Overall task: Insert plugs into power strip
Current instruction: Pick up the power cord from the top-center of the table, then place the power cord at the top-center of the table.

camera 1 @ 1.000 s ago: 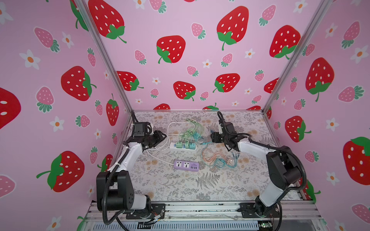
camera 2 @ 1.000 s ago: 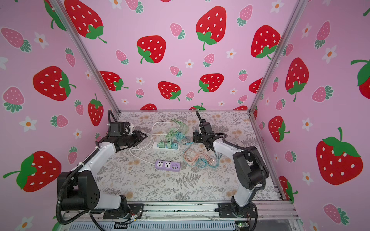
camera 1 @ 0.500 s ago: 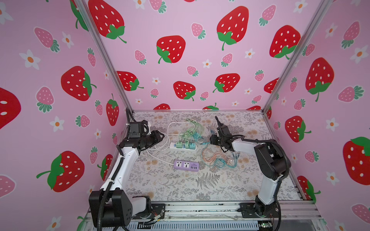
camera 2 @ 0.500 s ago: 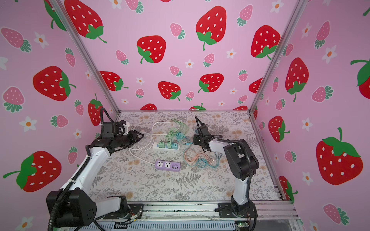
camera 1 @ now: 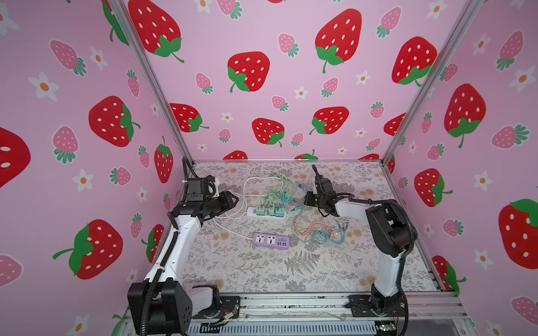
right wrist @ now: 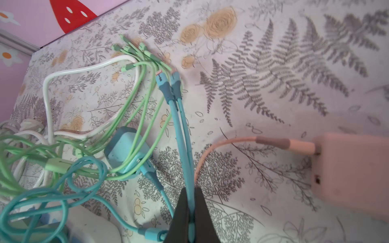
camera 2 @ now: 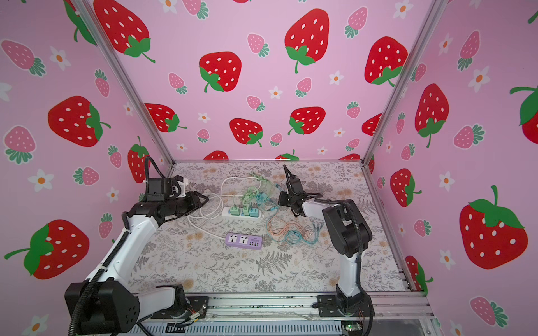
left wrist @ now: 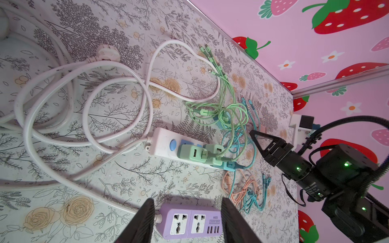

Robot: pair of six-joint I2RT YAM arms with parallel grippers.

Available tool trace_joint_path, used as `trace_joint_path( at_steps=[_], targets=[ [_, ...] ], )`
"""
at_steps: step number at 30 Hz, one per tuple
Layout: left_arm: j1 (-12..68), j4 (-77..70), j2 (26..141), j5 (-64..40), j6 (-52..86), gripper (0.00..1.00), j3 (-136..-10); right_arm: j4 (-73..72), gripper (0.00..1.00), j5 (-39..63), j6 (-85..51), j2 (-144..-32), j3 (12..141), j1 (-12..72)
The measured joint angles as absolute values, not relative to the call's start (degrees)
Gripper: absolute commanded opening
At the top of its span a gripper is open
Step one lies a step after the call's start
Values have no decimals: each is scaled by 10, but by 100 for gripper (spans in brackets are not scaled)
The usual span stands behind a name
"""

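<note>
Room: pink walls with big red strawberries, and a flowery table point(camera 1: 291, 270) below.
Right gripper point(right wrist: 190, 212): pinched tight on two thin teal-blue cables point(right wrist: 180, 134). A second ago its jaws were half open, so it has only just grabbed them.
Left gripper point(left wrist: 188, 204): about half open and holding nothing. It hangs over the white cables and has hardly moved.
What that means: I think the arm caught the strings, not a cube. It may pull them out of the way, or tug a plug loose. No new plug is in yet.
Plugs done: three plugs point(camera 1: 272, 210) stand in the white strip point(camera 1: 249, 214), two mint and one teal-blue. Their prongs are down and their tops are up.
Teal-blue plug point(right wrist: 124, 147): loose on the table near the white strip, lying under green cables point(right wrist: 56, 164). Its cord end faces the right gripper. I cannot see its prongs.
Peach-pink plug point(right wrist: 353, 174): loose and lying flat near the right gripper, on the other side of the held cables. Its peach cable point(right wrist: 271, 141) goes into the face turned toward them. Its prongs are hidden.
Held cables, which way: they run straight out from the jaws. Their tips point away from the gripper, toward the green tips.
Strips, long way: both lie side to side across the table in both top views. The purple one is nearer the front, and its two big sockets are empty.
</note>
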State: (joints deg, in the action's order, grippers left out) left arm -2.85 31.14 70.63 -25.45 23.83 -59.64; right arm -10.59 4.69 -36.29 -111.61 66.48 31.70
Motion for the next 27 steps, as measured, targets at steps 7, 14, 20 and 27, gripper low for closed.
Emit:
trace_joint_path(
  at_steps=[7,14,20,27],
  targets=[
    [-29,311,710,-255,238,53,-596,-84,0,86,-328,-1117,729,316],
    [-29,311,715,-255,237,53,-596,-83,0,107,-297,-1151,856,306],
    [-29,314,715,-255,236,53,-599,-76,0,109,-283,-1233,932,281],
    [-29,316,715,-255,235,53,-600,-24,11,105,-257,-1310,991,263]
  ],
)
